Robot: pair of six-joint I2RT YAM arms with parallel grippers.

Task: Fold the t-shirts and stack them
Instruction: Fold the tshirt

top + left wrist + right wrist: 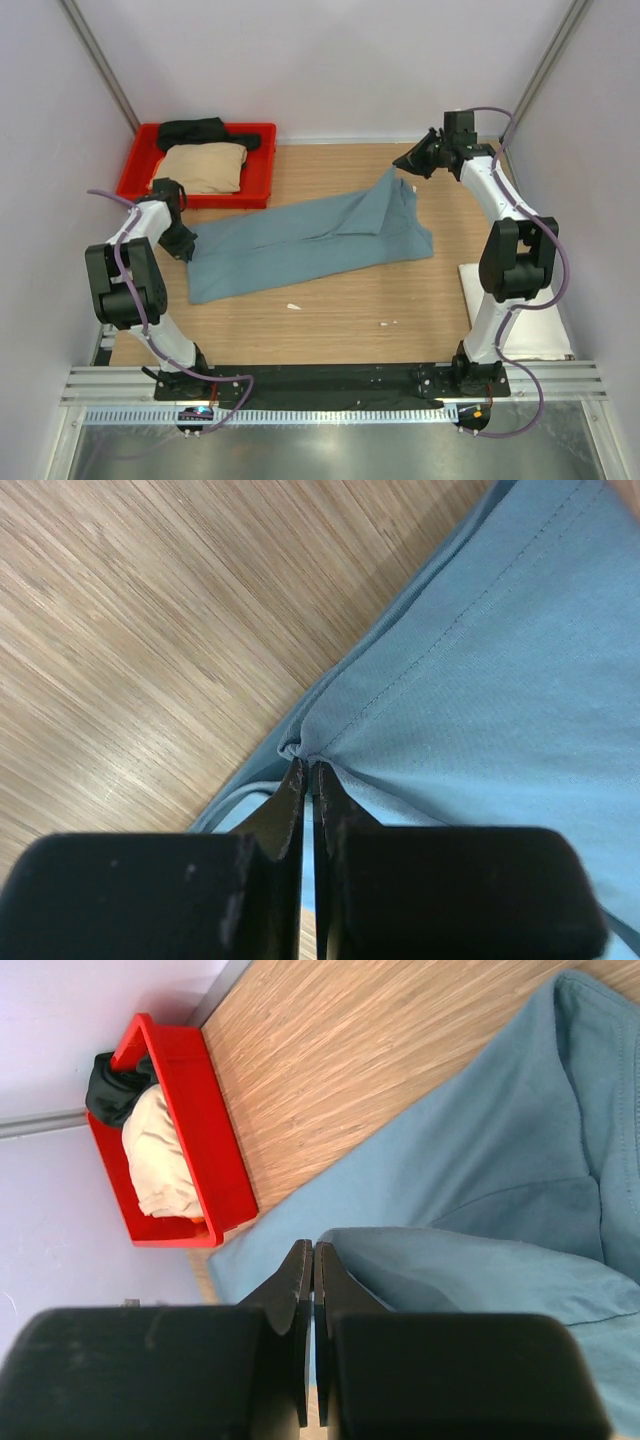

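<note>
Table [350, 305]: left pincer [189, 249] low, right pincer [406, 166] raised, teal t-shirt [300, 245] between.

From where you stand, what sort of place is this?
Probably a robot test cell in a lab, not a home: plain white panels close in a wooden table, the left arm and right arm are bolted to a metal rail at its near edge, and a teal t-shirt lies on it.

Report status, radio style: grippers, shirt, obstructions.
Left gripper shut on teal t-shirt edge. Right gripper shut on its raised far end. Tan shirt, black shirt apart in red tray.
</note>
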